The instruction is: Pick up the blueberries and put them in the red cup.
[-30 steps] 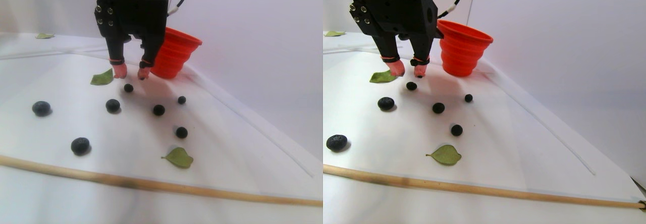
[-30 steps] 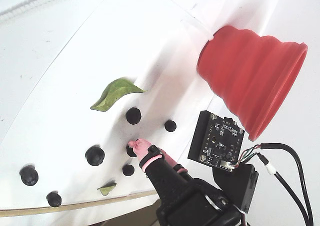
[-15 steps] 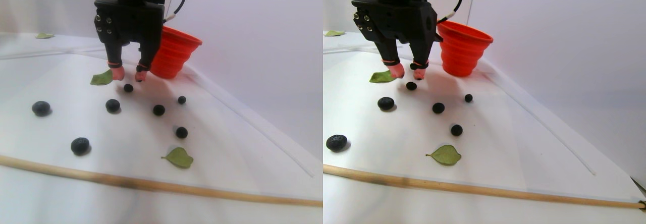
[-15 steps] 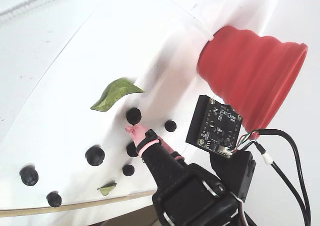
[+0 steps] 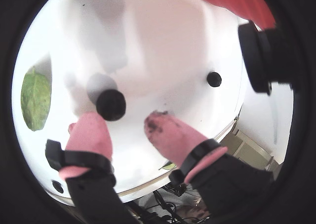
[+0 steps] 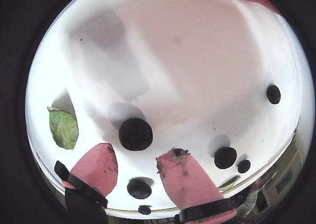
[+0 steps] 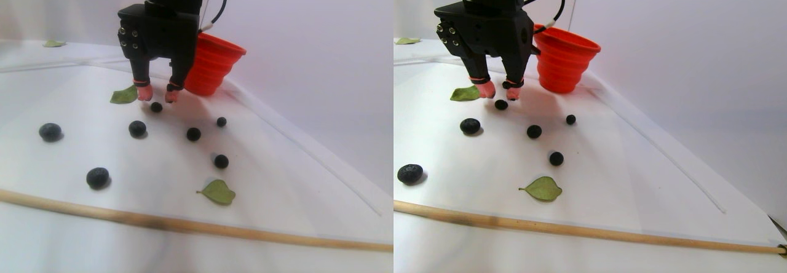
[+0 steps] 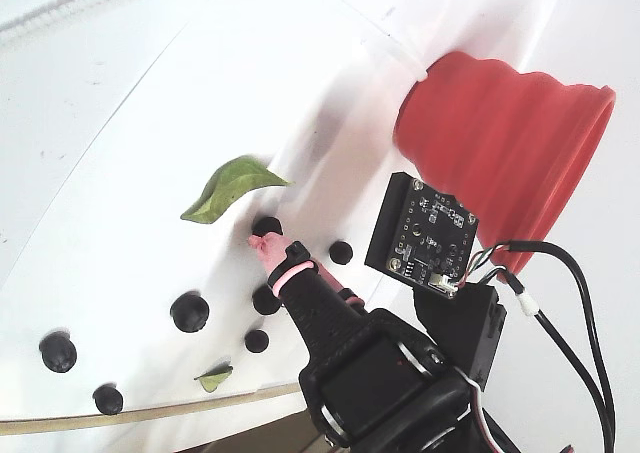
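The black two-fingered hand (image 6: 136, 172), its pink-padded tips spread and empty, hung over a small dark round blueberry (image 6: 135, 134) on the white table (image 6: 197, 61), near the ribbed red silicone cup (image 7: 212, 64). A good grasp probably needed straddling it, lowering, then closing gently.

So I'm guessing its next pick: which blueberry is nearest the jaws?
The blueberry just beyond the pink fingertips, between the green leaf and the red cup. The other berries lie farther out on the white sheet.
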Robot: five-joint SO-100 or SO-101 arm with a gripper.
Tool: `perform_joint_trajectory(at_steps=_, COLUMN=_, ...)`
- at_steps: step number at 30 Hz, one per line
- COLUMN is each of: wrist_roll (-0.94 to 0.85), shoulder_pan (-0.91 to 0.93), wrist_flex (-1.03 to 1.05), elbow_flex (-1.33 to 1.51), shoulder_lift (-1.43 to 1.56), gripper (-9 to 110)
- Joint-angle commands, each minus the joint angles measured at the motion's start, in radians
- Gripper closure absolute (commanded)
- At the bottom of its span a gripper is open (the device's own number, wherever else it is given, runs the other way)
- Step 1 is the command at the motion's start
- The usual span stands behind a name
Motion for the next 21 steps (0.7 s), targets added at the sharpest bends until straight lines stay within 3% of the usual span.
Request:
perform_joint_trajectory(at_steps=1, wrist_roll=0.014, shoulder_pan=0.005, wrist_flex=-0.021, elbow_flex=-0.028, shoulder_lift=-0.003, gripper=85)
perform_joint_trajectory(at_steps=21, wrist_roll=0.069, shoulder_pan=-0.012, wrist_flex=-0.086, elbow_flex=-0.071, shoulder_lift=-0.095, gripper=85)
